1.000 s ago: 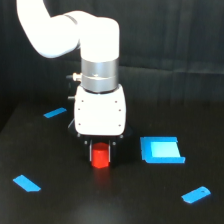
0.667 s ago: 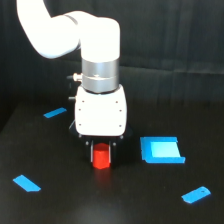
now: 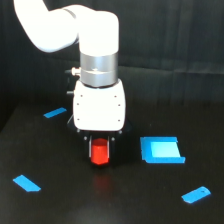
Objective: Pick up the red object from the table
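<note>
The red object (image 3: 99, 154) is a small red-orange block near the middle of the black table (image 3: 65, 205) in the exterior view. The white arm reaches straight down over it. My gripper (image 3: 100, 151) is shut on the red object, with a dark finger (image 3: 89, 149) against each side of it. The block's top is tucked up under the white gripper housing. Its underside seems to hang just above the table surface.
A blue square tray-like piece (image 3: 161, 150) lies close to the exterior view's right of the gripper. Flat blue pieces lie at the back left (image 3: 55, 112), front left (image 3: 26, 183) and front right (image 3: 196, 194). A black curtain hangs behind.
The arm and gripper have risen slightly, and the red object has moved up with them.
</note>
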You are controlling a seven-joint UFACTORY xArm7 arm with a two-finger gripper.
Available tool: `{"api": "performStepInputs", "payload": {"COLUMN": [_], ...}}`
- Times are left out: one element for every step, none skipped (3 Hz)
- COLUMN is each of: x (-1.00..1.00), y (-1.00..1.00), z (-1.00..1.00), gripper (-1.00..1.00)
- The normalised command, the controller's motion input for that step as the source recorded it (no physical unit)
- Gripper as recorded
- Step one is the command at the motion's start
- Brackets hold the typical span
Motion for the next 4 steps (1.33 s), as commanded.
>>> {"api": "performStepInputs", "payload": {"x": [-0.08, 0.03, -0.04, 0.06], "y": [0.11, 0.02, 0.25, 0.19], "z": [0.97, 1.00, 0.95, 0.90], "gripper": [-0.97, -0.89, -0.92, -0.94]}}
